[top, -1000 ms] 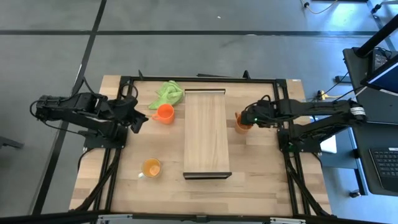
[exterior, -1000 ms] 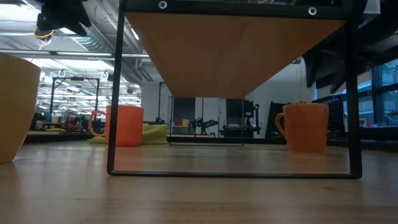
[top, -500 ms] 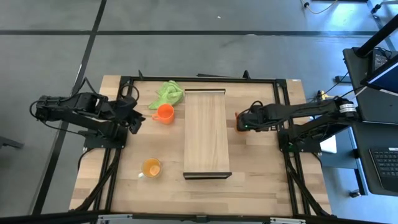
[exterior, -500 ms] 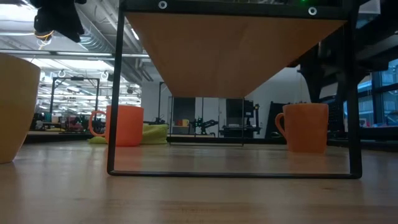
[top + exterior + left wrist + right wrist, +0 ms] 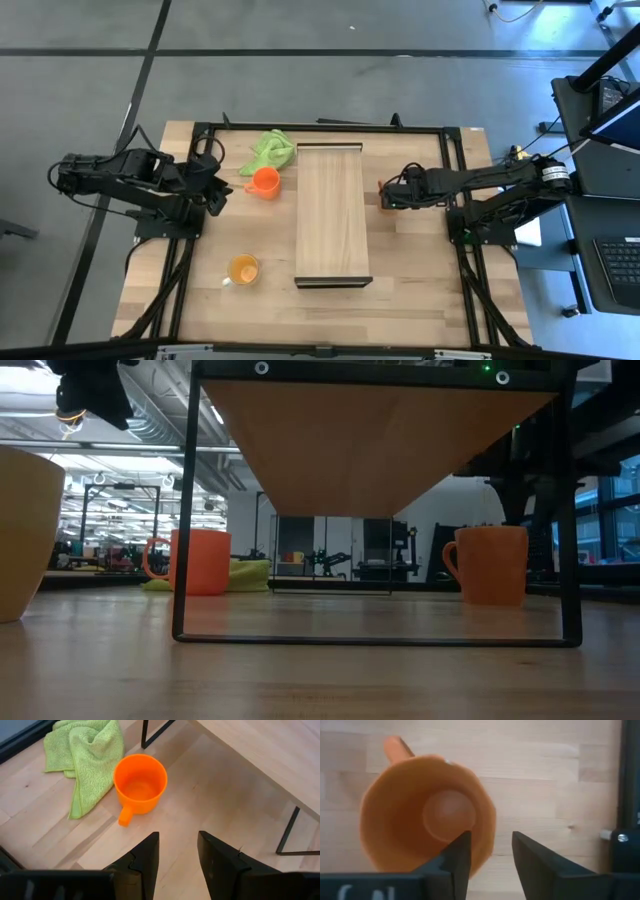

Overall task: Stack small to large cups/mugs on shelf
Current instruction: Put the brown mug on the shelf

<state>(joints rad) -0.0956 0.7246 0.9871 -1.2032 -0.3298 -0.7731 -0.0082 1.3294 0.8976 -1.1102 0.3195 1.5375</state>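
Nothing is on the shelf (image 5: 333,215) yet: my right gripper (image 5: 489,851), fingers parted, straddles the brownish-orange mug (image 5: 427,837) rim beside it on the desk (image 5: 420,280), my left gripper (image 5: 176,851) waits released near the red-orange mug (image 5: 140,782), and the yellow-orange mug (image 5: 243,270) sits untouched.

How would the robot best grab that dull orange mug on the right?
Probably by the rim wall, from above: the brownish-orange mug stands upright, mouth open. The right gripper already has one finger inside, one outside, on the side away from the handle.
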